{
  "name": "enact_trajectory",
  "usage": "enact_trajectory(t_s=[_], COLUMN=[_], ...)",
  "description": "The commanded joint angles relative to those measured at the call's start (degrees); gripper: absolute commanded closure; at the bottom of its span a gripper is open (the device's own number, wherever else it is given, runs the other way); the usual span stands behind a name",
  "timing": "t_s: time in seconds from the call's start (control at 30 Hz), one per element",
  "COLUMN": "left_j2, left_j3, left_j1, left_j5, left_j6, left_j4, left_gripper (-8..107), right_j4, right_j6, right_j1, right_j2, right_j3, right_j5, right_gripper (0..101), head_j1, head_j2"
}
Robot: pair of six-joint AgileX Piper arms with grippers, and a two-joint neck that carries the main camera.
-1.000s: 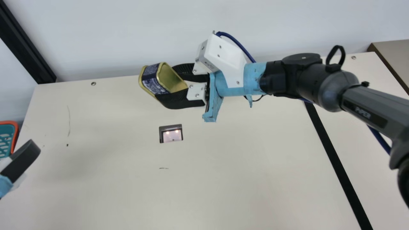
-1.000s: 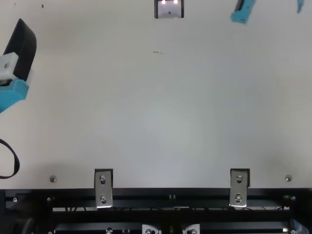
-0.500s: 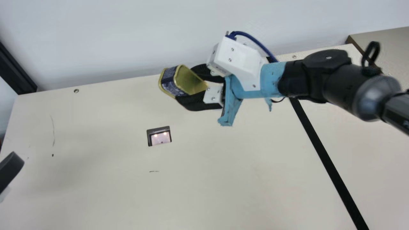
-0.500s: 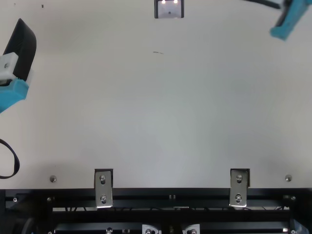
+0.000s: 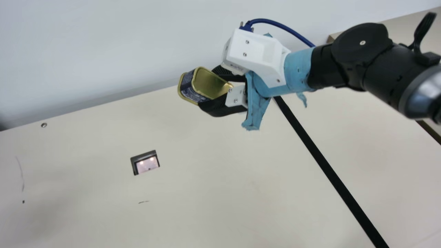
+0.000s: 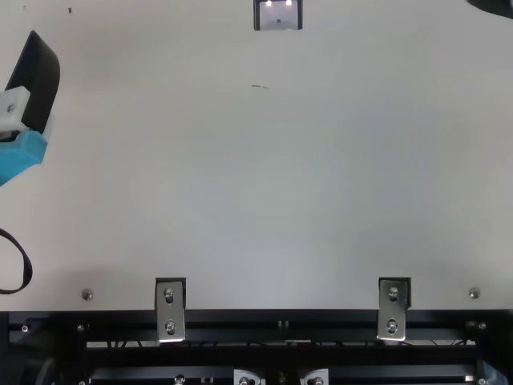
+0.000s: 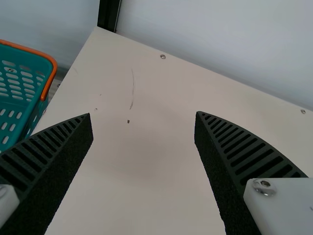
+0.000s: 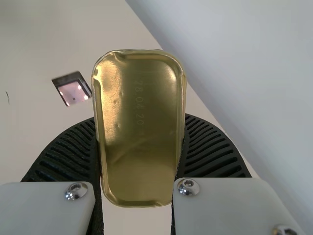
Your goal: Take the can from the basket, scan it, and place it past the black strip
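Under soft light, a pale grey wall (image 5: 103, 51) runs behind the far edge of the cream table (image 5: 206, 172), with a black post (image 7: 108, 14) by its far left corner and a tan, brown-edged surface (image 5: 403, 29) at the far right.

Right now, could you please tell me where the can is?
In the main view, the can is in the right tool at upper centre, above and right of the scanner window and left of the black strip.
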Motion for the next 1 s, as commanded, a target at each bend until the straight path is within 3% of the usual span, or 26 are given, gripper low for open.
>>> enact_trajectory(t_s=[0.0,0.23,0.5,0.77,0.97], left_j2=[0.0,0.0,0.0,0.0,0.0], left_j3=[0.0,0.0,0.0,0.0,0.0], left_j1=[0.0,0.0,0.0,0.0,0.0], left_j5=[0.0,0.0,0.0,0.0,0.0], left_j6=[0.0,0.0,0.0,0.0,0.0], left_j4=[0.0,0.0,0.0,0.0,0.0], left_gripper=[9,9,9,9,9], right_j4=[-5.5,-20.5,-36.5,-48.0,-53.6], right_j6=[3.4,12.4,19.7,23.1,24.5], right_j1=[-1.3,-5.6,-8.0,-8.8,-9.4], right_j2=[-0.8,-2.7,-1.8,1.6,4.0], right_j3=[0.1,-0.5,-4.8,-9.0,-11.0], right_j5=[-0.4,1.8,6.5,10.2,11.8], right_gripper=[101,101,101,101,101], head_j1=[-1.6,-1.6,-1.6,-1.6,-1.6], head_j2=[-0.6,-0.6,-0.6,-0.6,-0.6])
